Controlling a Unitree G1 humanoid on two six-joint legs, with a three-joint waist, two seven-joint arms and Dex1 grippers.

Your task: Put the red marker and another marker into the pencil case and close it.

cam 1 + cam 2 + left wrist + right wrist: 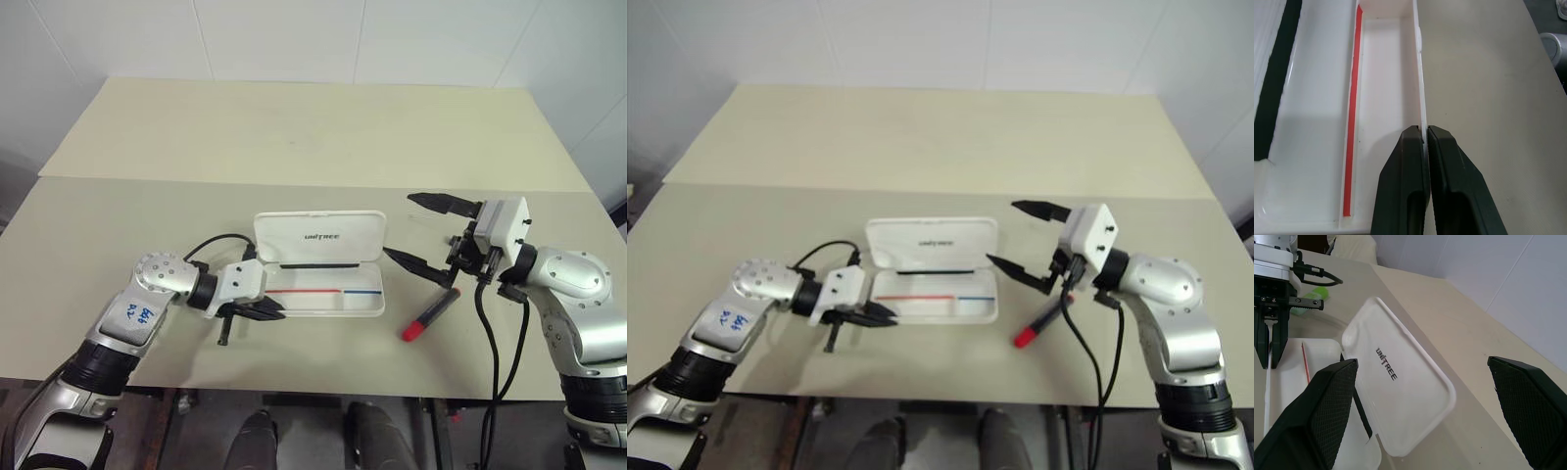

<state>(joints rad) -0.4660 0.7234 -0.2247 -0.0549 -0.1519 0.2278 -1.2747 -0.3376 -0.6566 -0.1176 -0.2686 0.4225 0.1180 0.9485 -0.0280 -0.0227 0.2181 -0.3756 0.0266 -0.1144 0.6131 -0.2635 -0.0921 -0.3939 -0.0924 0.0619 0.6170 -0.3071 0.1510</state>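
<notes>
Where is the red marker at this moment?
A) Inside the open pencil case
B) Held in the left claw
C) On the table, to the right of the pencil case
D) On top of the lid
C: the red marker lies on the table, right of the open pencil case, below the open right claw.

Silver arms, white wrists, black fingers

The left arm (127,323) bears blue handwriting; black cables loop at both wrists; the right gripper (428,235) has textured pads.
</notes>
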